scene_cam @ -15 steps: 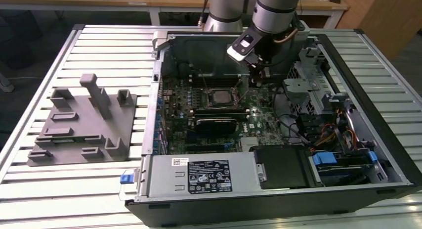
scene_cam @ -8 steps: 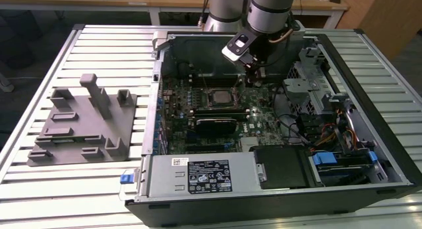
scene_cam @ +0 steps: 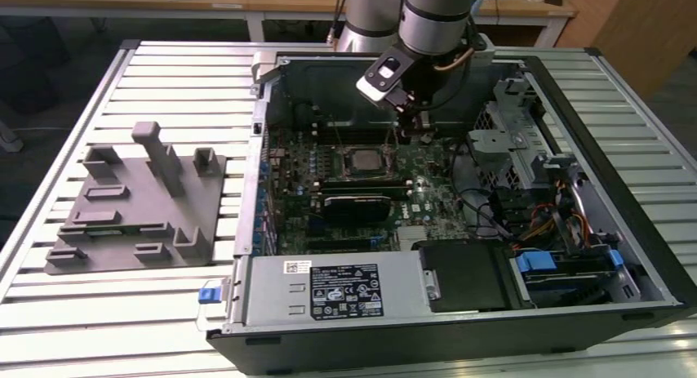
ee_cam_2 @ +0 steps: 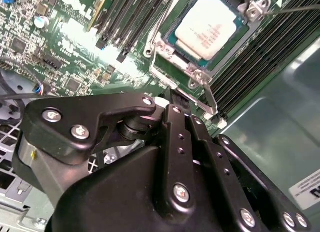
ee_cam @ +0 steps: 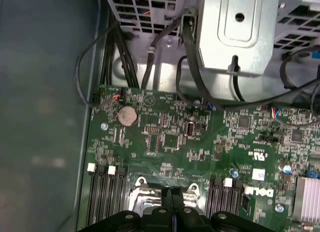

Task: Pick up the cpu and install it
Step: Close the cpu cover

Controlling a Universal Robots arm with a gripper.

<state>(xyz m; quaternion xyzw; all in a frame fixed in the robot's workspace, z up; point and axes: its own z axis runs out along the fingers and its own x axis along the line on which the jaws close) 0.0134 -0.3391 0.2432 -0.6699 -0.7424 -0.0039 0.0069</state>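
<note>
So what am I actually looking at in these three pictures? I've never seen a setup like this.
It is a robot arm working inside an opened computer case that lies on a slatted metal table. The exterior view is from a camera standing off the arm. In it the arm reaches down from above, its pincer low over the green motherboard. The other two pictures come from cameras riding near the arm's wrist. In the second wrist view the black pincer fills the foreground, and beyond it the cpu, a silvery square chip, already sits in its socket. The pincer holds nothing that I can see. On the table beside the case lies a grey plastic tray with upright posts.
</note>
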